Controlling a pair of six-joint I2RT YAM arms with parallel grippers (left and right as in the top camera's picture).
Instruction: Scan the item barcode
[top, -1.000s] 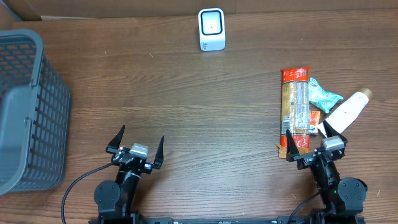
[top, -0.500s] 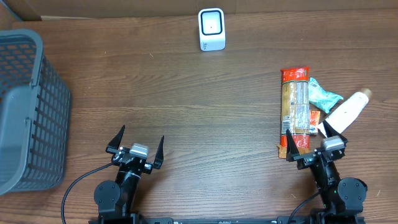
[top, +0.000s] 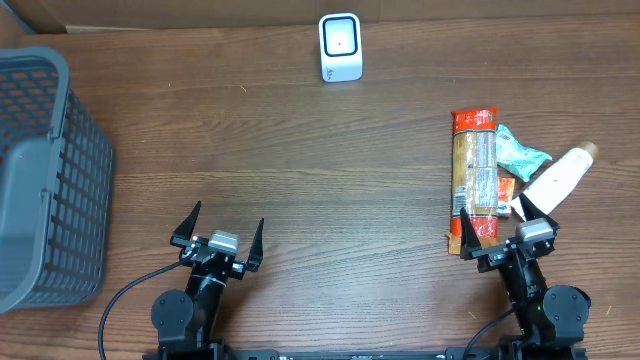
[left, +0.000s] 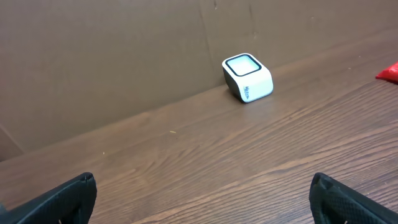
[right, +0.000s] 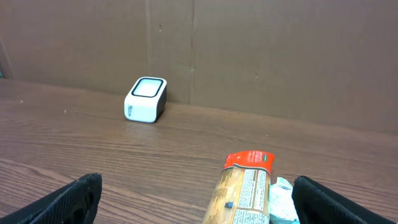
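Both sets of jaws are standing wide, holding nothing. The left gripper (top: 222, 228) is sitting at 7 o'clock on the table (top: 300, 160). The right gripper (top: 497, 228) is sitting at 5 o'clock, its fingertips just beside the near end of the long orange package (top: 474, 170). A teal packet (top: 522, 150) and a white tube (top: 558, 177) are lying at the package's 3 o'clock. The white scanner (top: 340, 46) is standing at 12 o'clock and the grey basket (top: 40, 180) at 9 o'clock.
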